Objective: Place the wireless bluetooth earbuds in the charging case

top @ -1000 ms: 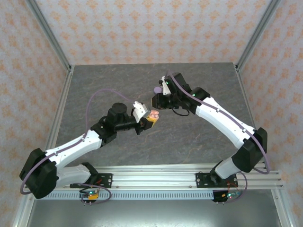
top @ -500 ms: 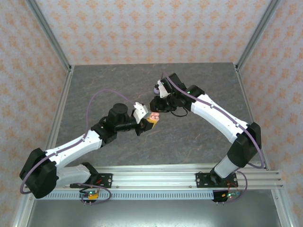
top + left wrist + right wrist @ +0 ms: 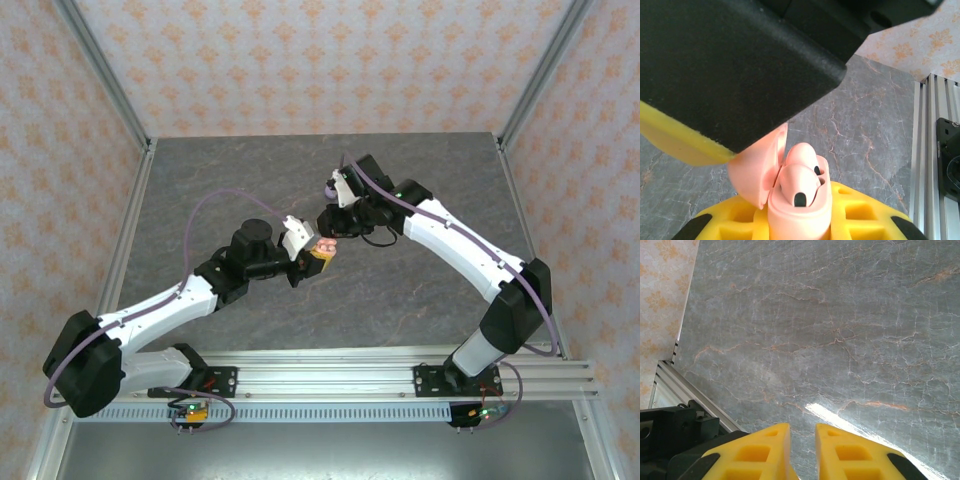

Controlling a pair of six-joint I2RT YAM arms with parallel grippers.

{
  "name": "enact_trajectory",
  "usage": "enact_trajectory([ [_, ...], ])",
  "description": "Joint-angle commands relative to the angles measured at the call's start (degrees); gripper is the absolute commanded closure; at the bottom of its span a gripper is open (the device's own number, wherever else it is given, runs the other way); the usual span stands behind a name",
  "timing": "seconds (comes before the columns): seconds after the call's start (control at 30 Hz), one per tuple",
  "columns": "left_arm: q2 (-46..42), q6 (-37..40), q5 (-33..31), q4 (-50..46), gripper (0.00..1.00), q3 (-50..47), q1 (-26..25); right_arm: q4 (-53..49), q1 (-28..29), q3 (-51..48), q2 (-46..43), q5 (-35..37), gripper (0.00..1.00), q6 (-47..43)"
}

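We see our left tool (image 3: 317, 253) pinching the open pink case (image 3: 801, 212), with two earbuds (image 3: 799, 182) seated inside. Our right tool (image 3: 802, 439), nearly shut, hangs close over it above the worktop (image 3: 840, 315).

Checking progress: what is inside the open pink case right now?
Two pale pink earbuds sit in the pink case, lid raised. The case wall covers their stems.

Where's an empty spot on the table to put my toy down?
Bare table along the back wall, and the near middle by the rail. Crowded at centre, where left gripper, pink case and right gripper meet.
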Motion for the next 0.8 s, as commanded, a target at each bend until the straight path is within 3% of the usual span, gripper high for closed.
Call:
enact_trajectory([
  [0.0, 0.41, -1.33, -3.74, 3.29, 0.96, 1.69, 0.89, -4.35, 0.59, 0.81, -0.49, -1.53, 0.79, -1.18],
  [0.57, 1.73, -3.64, -5.85, 3.15, 0.94, 2.04, 1.35, -4.65, 0.55, 0.82, -1.32, 2.3, 0.78, -0.78],
  [0.77, 3.0, -10.1, -10.16, 4.48, 0.9, 2.13, 2.11, -3.43, -1.14, -0.95, -3.54, 11.29, 0.76, 3.06],
])
